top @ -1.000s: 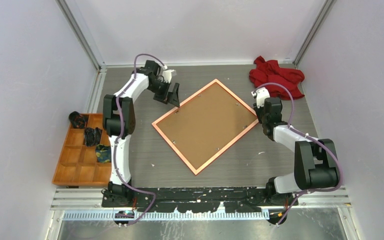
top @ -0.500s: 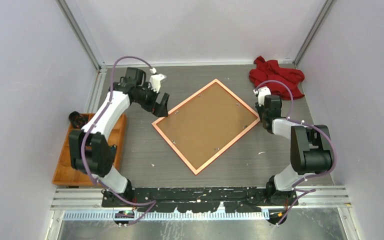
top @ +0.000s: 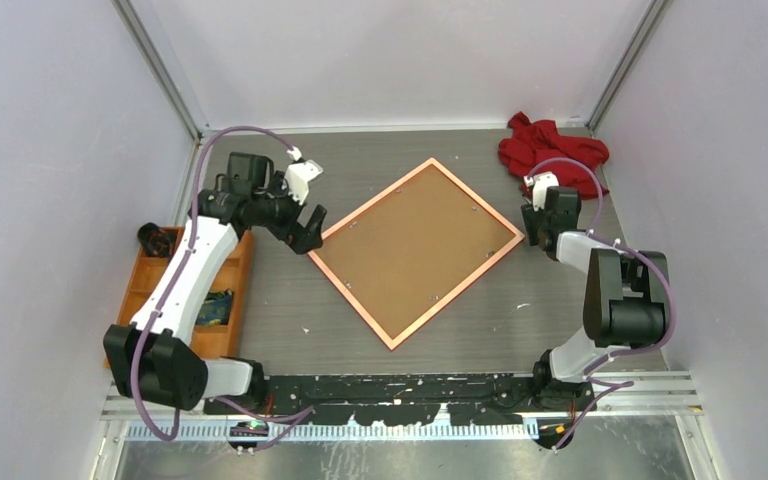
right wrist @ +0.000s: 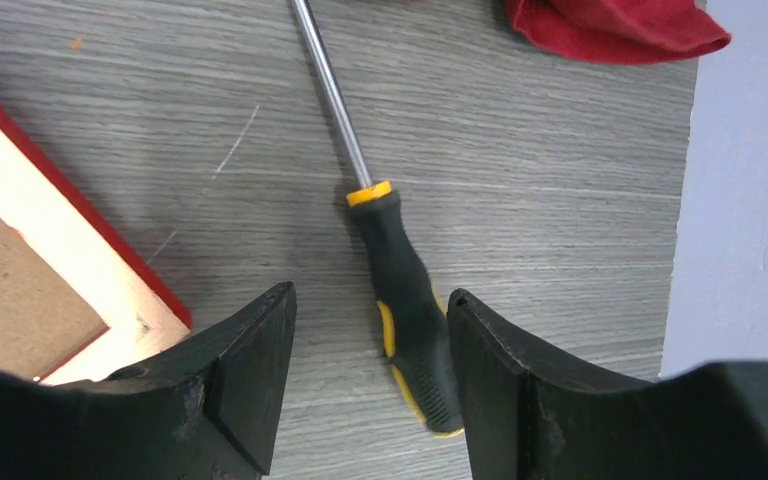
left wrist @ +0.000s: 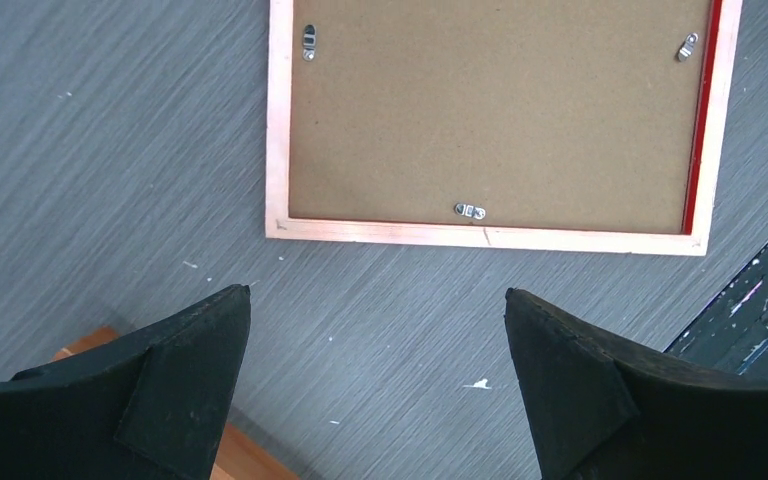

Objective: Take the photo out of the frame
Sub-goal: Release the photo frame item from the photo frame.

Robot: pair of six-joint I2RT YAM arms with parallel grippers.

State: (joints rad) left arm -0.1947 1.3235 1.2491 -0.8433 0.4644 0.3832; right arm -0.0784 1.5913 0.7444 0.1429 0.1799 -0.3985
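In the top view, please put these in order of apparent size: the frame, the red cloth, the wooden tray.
1. frame
2. wooden tray, partly hidden, so less sure
3. red cloth

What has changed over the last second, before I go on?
The left gripper moved left, away from the frame, its arm swinging out over the tray, jaws wide open. The right gripper pulled back off the frame's right corner toward the cloth; its jaws now stand open around a screwdriver lying flat. The frame, cloth and tray stayed put.
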